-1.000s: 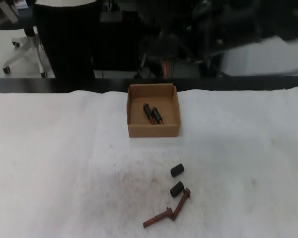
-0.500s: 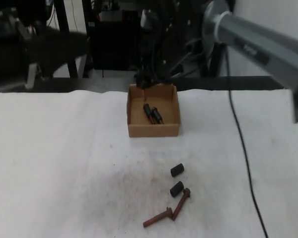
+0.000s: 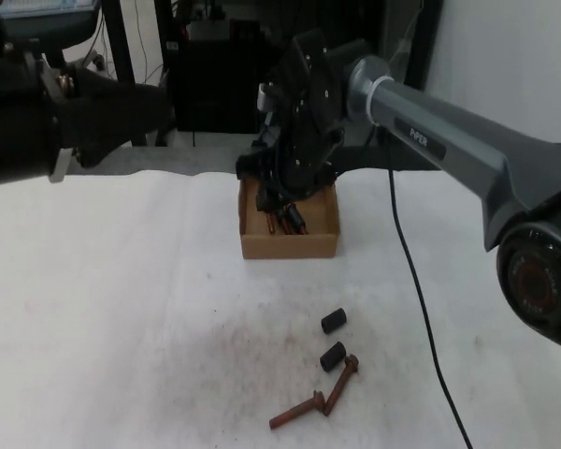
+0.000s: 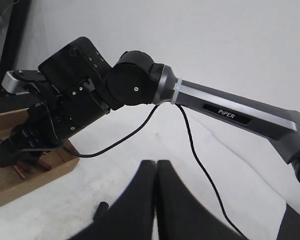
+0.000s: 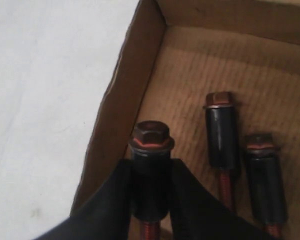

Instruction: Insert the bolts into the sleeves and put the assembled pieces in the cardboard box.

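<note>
Rust-red hex bolt seated in black cylindrical sleeve is gripped by right gripper, jaws clenched on it, just beside wall of brown cardboard box. Two more assembled pieces are seen on box floor. Two loose black sleeves and two bare rusty bolts are seen on white-covered bench. Left gripper is raised, jaws pressed together, nothing held.

Light is flat and comes from overhead, so the white bench cover looks nearly blown out while the room behind it is dark. The loose sleeves and bolts throw only faint, soft shadows. The cardboard box floor is dimmer under the right gripper, and there's a dull sheen on the sleeved bolt it pinches. The left gripper, fingers pressed together, is a plain black silhouette against the bright bench cover
</note>
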Robot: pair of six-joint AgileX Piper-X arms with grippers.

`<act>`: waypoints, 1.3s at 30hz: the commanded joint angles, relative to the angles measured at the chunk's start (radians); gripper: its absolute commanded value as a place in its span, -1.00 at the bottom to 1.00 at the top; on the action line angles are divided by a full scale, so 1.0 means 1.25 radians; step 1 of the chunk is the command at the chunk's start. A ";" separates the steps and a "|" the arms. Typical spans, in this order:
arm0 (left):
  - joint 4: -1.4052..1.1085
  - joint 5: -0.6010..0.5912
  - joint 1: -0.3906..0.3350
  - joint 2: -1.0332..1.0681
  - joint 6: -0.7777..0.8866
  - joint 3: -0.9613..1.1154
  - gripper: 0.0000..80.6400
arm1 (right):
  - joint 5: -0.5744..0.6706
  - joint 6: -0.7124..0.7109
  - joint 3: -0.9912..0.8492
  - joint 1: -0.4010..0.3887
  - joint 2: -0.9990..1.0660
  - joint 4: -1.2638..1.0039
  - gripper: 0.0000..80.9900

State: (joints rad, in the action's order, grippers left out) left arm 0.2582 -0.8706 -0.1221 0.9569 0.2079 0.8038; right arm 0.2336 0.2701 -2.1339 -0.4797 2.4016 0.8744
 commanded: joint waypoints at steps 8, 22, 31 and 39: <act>-0.001 0.001 0.001 -0.006 -0.006 0.002 -0.99 | 0.009 -0.001 -0.014 0.004 0.009 -0.073 -0.43; 0.012 -0.059 -0.008 -0.006 -0.006 0.002 -0.99 | 0.053 -0.032 -0.014 0.019 -0.135 0.055 -0.98; 0.306 0.129 -0.177 -0.006 -0.243 0.002 -0.99 | 0.064 -0.198 0.005 0.021 -0.350 0.322 -0.98; 0.317 0.256 -0.398 0.098 -0.256 0.002 -0.99 | 0.012 -0.198 0.224 0.023 -0.589 0.338 -0.98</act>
State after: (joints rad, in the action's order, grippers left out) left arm 0.6663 -0.6351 -0.4690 0.9809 -0.0956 0.8038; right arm 0.2878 0.0297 -1.9717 -0.4575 1.7889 1.2866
